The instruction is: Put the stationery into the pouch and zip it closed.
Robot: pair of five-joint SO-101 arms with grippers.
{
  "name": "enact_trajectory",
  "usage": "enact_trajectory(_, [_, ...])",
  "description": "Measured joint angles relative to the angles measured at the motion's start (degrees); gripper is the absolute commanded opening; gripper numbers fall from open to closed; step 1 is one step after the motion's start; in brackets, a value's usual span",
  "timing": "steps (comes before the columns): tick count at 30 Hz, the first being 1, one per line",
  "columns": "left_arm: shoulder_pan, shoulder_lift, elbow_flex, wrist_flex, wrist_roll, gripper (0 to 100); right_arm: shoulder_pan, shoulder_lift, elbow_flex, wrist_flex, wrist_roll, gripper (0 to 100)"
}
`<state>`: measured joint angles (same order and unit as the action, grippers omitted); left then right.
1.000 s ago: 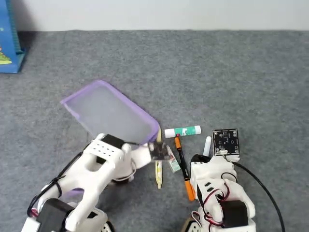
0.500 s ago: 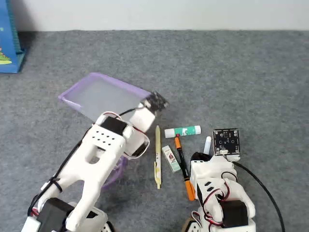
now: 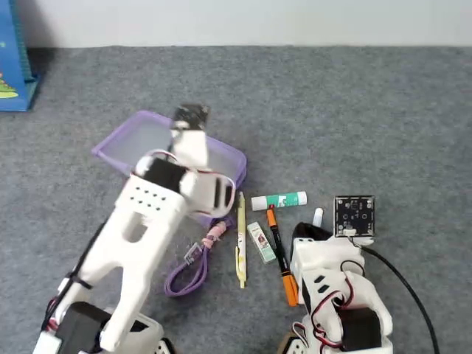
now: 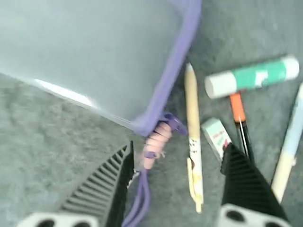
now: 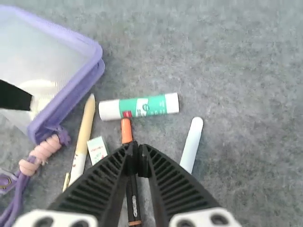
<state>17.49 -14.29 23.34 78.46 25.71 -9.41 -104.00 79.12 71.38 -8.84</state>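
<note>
The clear pouch with purple trim lies left of centre, partly under my left arm. Its pink zipper pull and purple strap trail off its near corner. My left gripper hangs open above that corner, holding nothing. A glue stick, an orange-and-black pen, a yellow pen, a small eraser and a pale pen lie right of the pouch. My right gripper is shut and empty, just above the orange pen, near the glue stick.
The table is covered in grey felt, with free room across the back and right. A blue box stands at the far left edge, and a white wall runs along the back.
My left arm has lifted from the pouch's near corner and swung back over the pouch. The pouch has turned and its strap now lies uncovered. The right arm has barely moved.
</note>
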Motion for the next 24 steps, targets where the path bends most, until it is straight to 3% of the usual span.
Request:
enact_trajectory(4, [-7.1,0.0,-4.2,3.4,-2.1,29,0.0,0.0,0.0,-1.1,0.0,0.8])
enact_trajectory(10, [-20.9,0.0,-4.8,8.4,-17.3,29,-1.3,0.0,0.0,-1.4,1.6,0.8])
enact_trajectory(13, [-26.5,0.0,-4.1,9.0,-22.9,22,-3.8,0.7,-2.4,-1.4,2.0,0.8])
enact_trajectory(17, [-31.1,0.0,-1.8,7.8,-24.2,11,-5.5,8.4,-7.7,-1.4,2.0,0.8])
enact_trajectory(24, [-35.3,0.0,1.7,3.3,-25.9,1,-8.3,28.8,-16.6,-1.4,2.0,0.8])
